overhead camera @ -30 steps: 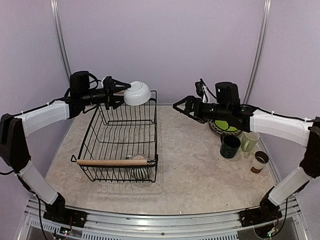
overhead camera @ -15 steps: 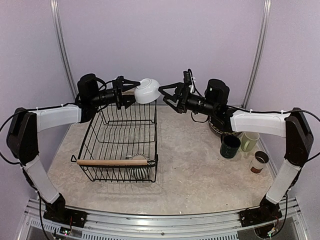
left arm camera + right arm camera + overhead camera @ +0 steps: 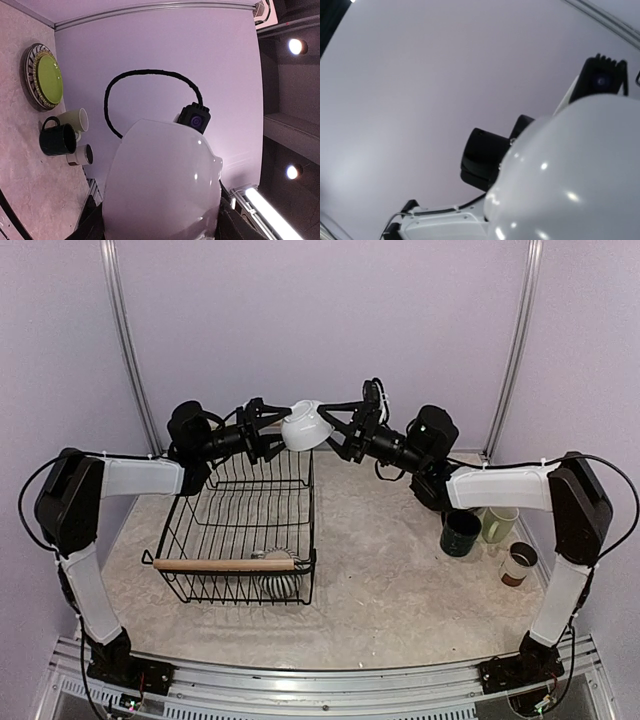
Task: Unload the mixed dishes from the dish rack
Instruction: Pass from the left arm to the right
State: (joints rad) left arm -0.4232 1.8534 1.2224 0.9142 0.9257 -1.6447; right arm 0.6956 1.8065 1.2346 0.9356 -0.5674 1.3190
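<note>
Pale lilac walls [image 3: 320,320] close in at the back and both sides, plain and evenly lit. Slim metal poles [image 3: 122,330] run up the back corners. Below lies a beige speckled counter [image 3: 400,580], with an aluminium rail [image 3: 300,680] along its near edge. Overhead, round spotlights [image 3: 296,46] and a strip light [image 3: 265,207] glow.

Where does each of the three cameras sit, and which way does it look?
Top external: above and behind the bases, looking down on the dish rack; both arms show, left tool and right tool at the white bowl.
Left wrist: on the left arm, facing right past the bowl toward the lime-green plate; its dark fingers edge the bottom.
Right wrist: on the right arm, facing left; the bowl and left arm show, no own fingers.
Shared: both wrist views hold the bowl.
</note>
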